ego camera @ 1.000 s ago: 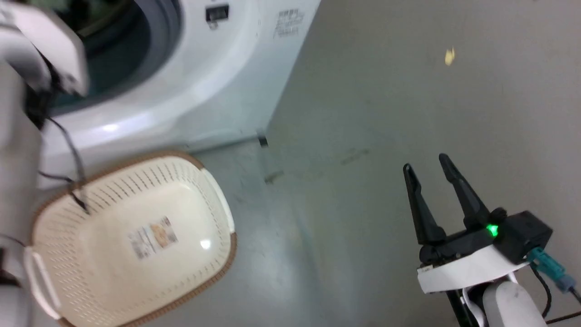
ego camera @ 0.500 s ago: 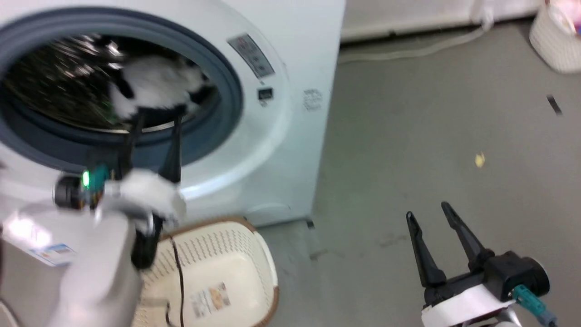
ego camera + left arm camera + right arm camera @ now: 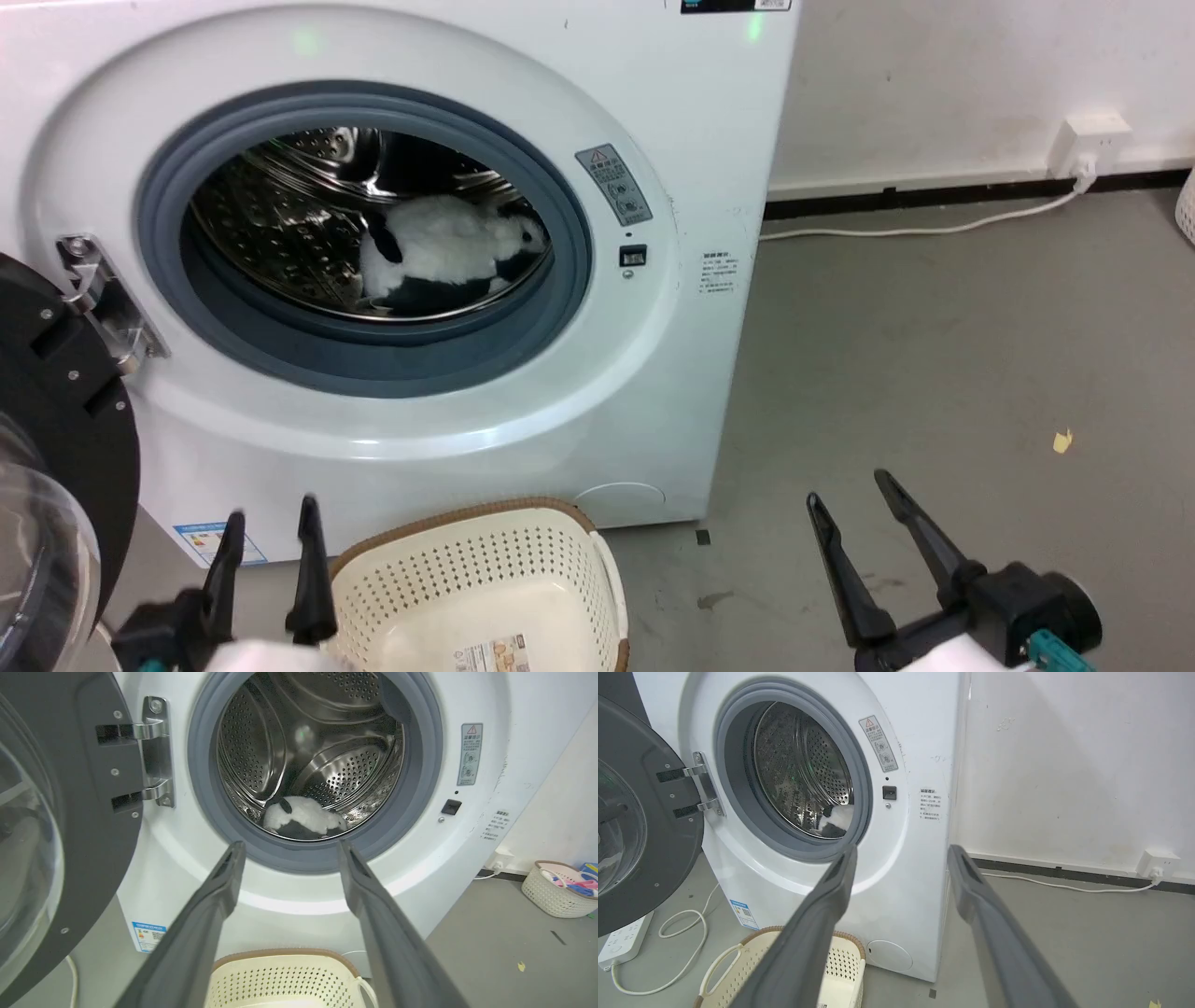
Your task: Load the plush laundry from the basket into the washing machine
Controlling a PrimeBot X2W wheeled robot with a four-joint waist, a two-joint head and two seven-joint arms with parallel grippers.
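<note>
The left end effector [image 3: 271,511] and right end effector [image 3: 848,487] are held before the washing machine [image 3: 653,392], each spread apart with nothing gripped. The basket [image 3: 467,569] is set at its foot; the plush laundry [image 3: 439,252] lies in its drum [image 3: 280,215]. From the left wrist a second basket [image 3: 553,896] is seen off to its side; from the right wrist, a power strip [image 3: 621,945] below its door [image 3: 644,835].

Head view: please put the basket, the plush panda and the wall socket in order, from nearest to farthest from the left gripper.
1. Basket: on the floor, just to the right of the left gripper.
2. Plush panda: ahead and higher, lying inside the drum of the washing machine.
3. Wall socket: far to the right, low on the wall.
</note>
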